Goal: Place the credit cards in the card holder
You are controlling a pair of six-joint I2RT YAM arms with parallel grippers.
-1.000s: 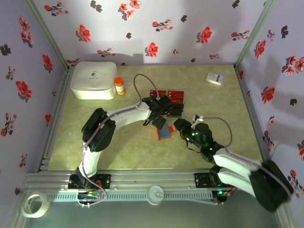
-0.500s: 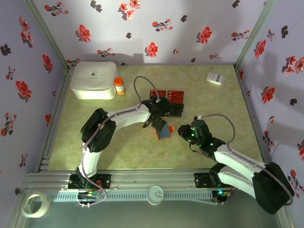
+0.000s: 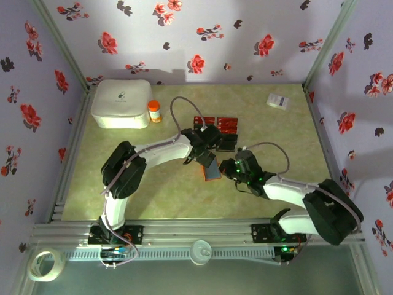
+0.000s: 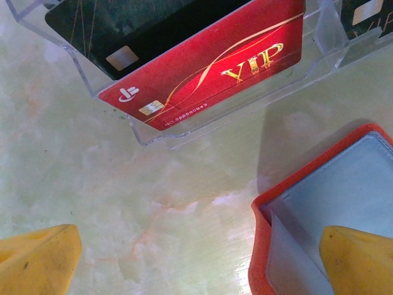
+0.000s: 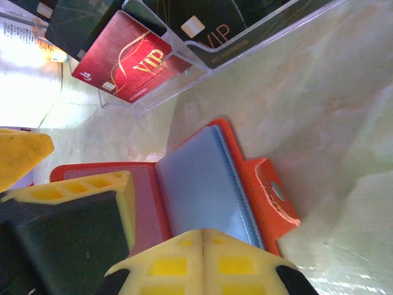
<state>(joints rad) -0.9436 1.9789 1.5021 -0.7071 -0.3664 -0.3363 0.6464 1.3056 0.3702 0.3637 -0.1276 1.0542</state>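
1. My left arm bows from its near-left base out to the middle of the pale green marbled tabletop (image 3: 153, 184), wrist tipped down; the left gripper (image 4: 196, 264) has its yellow fingers spread wide with nothing between them; one finger sits over the holder's opened flap, though I cannot tell whether it presses there.
2. The glossy red and black plastic credit cards (image 4: 209, 67) lean in a clear acrylic stand (image 4: 153, 135), just far of the holder; I judge them light, stiff and slick, so I would pinch one across its faces at the exposed upper edge and draw it along its own plane.
3. The small orange-red folding card holder (image 5: 202, 178) lies open on the table's middle, bluish-grey sleeves upward, snap tab to one side; it looks soft and light, likely to slide or flop shut, so it wants pinning by the flap, not the sleeve.
4. My right arm lies low from its near-right base, forearm stretched leftward; the right gripper (image 5: 202, 243) has its fingers pressed together at the sleeve's edge; I cannot tell whether a thin leaf is nipped.
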